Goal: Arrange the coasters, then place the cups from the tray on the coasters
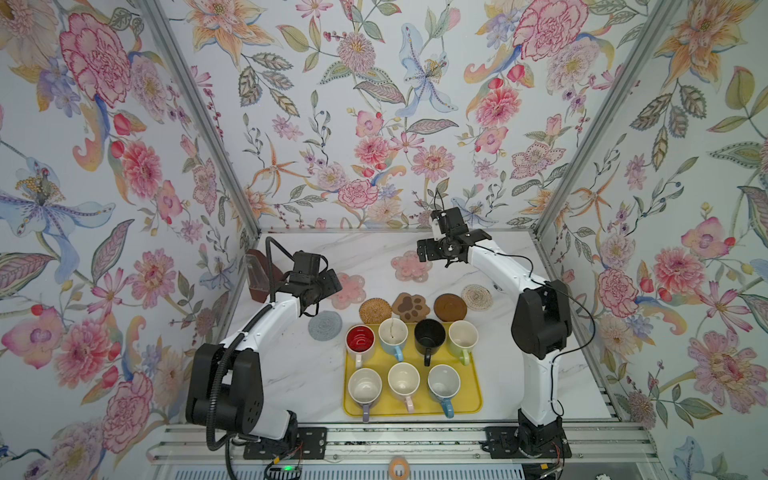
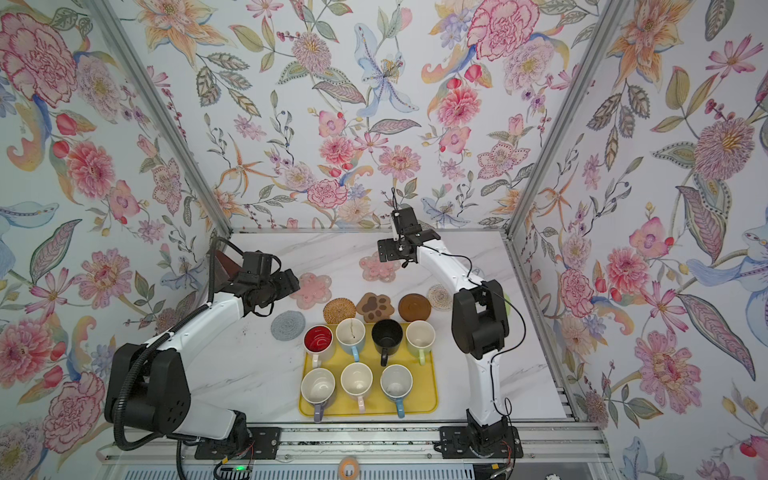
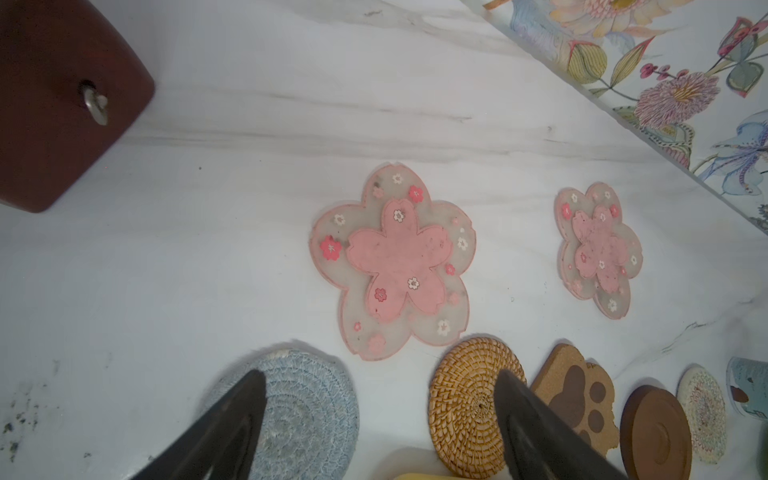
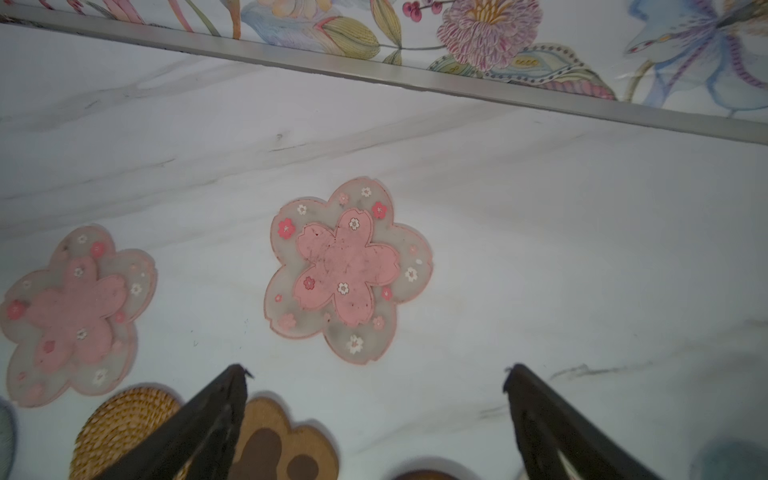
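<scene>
The coasters (image 1: 375,310) lie flat on the white tabletop (image 1: 291,374), just behind the yellow tray (image 1: 471,395). There are seven. Five sit in a row along the tray's far side: the grey woven coaster (image 1: 325,326), the tan rattan coaster (image 1: 375,310), the brown paw coaster (image 1: 411,307), the dark wooden coaster (image 1: 450,307) and the pale woven coaster (image 1: 476,297). Two more lie farther back. The left end effector (image 3: 380,374) hangs over the near pink flower coaster (image 1: 353,293) and hides part of it in both top views. The far pink flower coaster (image 1: 411,268) lies just ahead of the right end effector (image 4: 374,368). In a top view the right arm covers part of the pale woven coaster.

The cups (image 1: 403,382) all stand on the tray, mouths up. There are seven, four in the back row and three in the front. None sits on a coaster yet.

Both end effectors have their fingers spread wide, with nothing between them. In the left wrist view the left fingers (image 3: 232,424) cover bits of the grey and rattan coasters. In the right wrist view the right fingers (image 4: 208,424) cover part of the paw coaster.

A small white and blue jar (image 3: 748,390) is cut off at the picture's edge. A dark brown wooden thing (image 1: 259,286) stands by the left wall; it is hard to tell what it is.
</scene>
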Motion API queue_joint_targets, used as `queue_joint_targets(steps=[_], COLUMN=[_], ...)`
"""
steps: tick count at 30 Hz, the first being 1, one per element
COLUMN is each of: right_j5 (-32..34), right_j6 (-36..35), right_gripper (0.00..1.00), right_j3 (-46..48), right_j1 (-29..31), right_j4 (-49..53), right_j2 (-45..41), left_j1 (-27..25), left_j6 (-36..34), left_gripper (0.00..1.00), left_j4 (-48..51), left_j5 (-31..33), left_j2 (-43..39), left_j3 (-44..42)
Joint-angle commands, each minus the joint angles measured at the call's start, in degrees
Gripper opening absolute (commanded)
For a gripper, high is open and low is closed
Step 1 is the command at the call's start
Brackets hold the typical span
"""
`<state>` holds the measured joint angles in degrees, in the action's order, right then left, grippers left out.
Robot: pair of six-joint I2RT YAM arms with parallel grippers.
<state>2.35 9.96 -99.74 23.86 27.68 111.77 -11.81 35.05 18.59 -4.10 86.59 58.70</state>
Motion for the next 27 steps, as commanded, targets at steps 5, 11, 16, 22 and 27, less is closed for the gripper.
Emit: queue_joint_targets(steps=[5,11,16,22,27], right_j5=[2.3,3.3,3.79,3.08,2.59], right_j6=[6.53,7.99,8.19,8.15,8.13], right_gripper=[0.99,0.99,0.99,0.99,0.99], right_j3=[25.29,32.87,33.92,34.2,35.51], right_j1=[-1.53,-2.71,-3.6,-4.17,-4.73], right_j4=[-13.27,-12.35,-12.04,-12.18,-12.22], right_j2=[-22.27,-30.1,-31.89,-32.05,-32.48], left_j1=[-1.73,-2.34,-2.49,-2.88,-3.87], left_j6=[2.88,4.03,4.74,6.67,7.91], left_gripper=[0.85,0.8,0.78,0.75,0.74], left_j4=[2.42,3.36,3.16,3.66,5.89], left_j5=[2.8,4.33,4.78,4.95,6.08], left_j2=[6.56,10.98,14.65,18.41,20.7], left_j3=[3.05,5.65,8.36,10.71,12.62])
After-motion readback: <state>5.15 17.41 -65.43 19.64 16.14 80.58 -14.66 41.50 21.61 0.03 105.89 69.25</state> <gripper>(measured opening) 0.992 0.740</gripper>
